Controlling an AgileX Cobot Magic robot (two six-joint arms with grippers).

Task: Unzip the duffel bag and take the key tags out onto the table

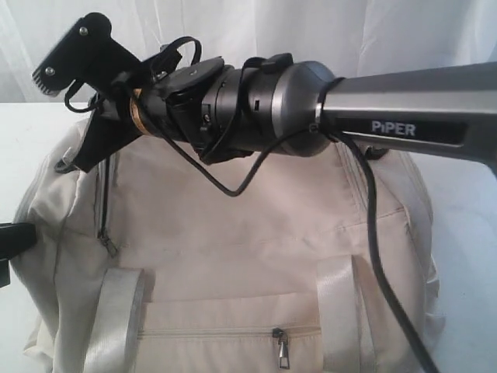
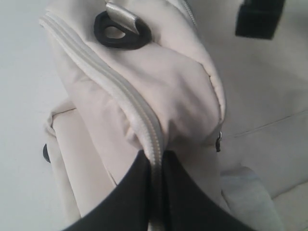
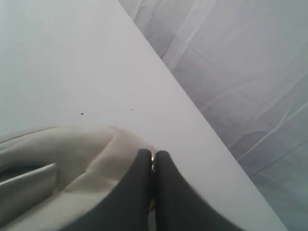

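Observation:
The cream duffel bag (image 1: 233, 233) fills the exterior view and lies on the white table (image 1: 23, 148). My right gripper (image 3: 153, 155) reaches across the bag to its far left end (image 1: 78, 155). It is shut on a thin metal zipper pull that glints between the fingers. My left gripper (image 2: 154, 156) is shut on the cream zipper seam (image 2: 120, 91) at the bag's end, and shows black at the left edge (image 1: 14, 239) of the exterior view. The key tags are hidden.
A black D-ring (image 2: 120, 33) sits on the bag's end. White webbing straps (image 1: 116, 311) flank a front pocket with its own zipper pull (image 1: 281, 350). The right arm and its cable (image 1: 380, 256) cross over the bag. A white curtain (image 3: 250, 72) hangs behind the table's edge.

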